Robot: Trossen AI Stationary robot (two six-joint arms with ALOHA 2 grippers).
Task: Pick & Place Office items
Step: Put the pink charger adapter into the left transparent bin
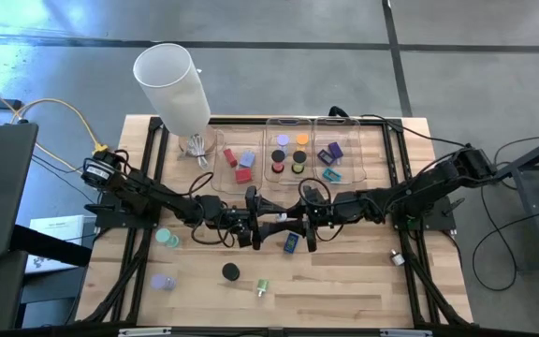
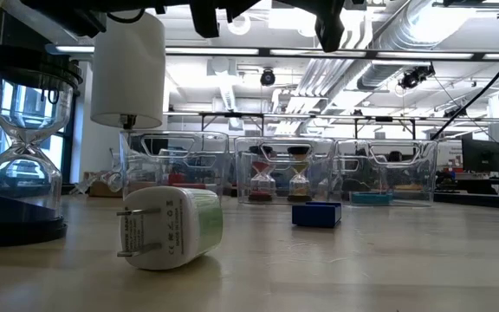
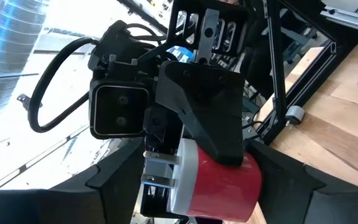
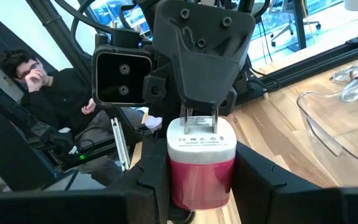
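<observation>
1. High view: left gripper point(image 1: 254, 225) and right gripper point(image 1: 304, 223) meet nose to nose mid-table. Looks like a handover.
2. Right wrist: its jaws pinch the red-and-white plug point(image 4: 201, 165).
3. Left wrist: jaws bracket the plug, not yet pinching. Next, squeeze, then right releases.

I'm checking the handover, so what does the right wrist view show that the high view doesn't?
Only the right wrist view: the red adapter with its white pronged end, held in the right gripper, and a seated person behind. Only the high view: the black disc and other loose pieces. Both: the left gripper facing the right one, the wooden table, a clear tray.
</observation>
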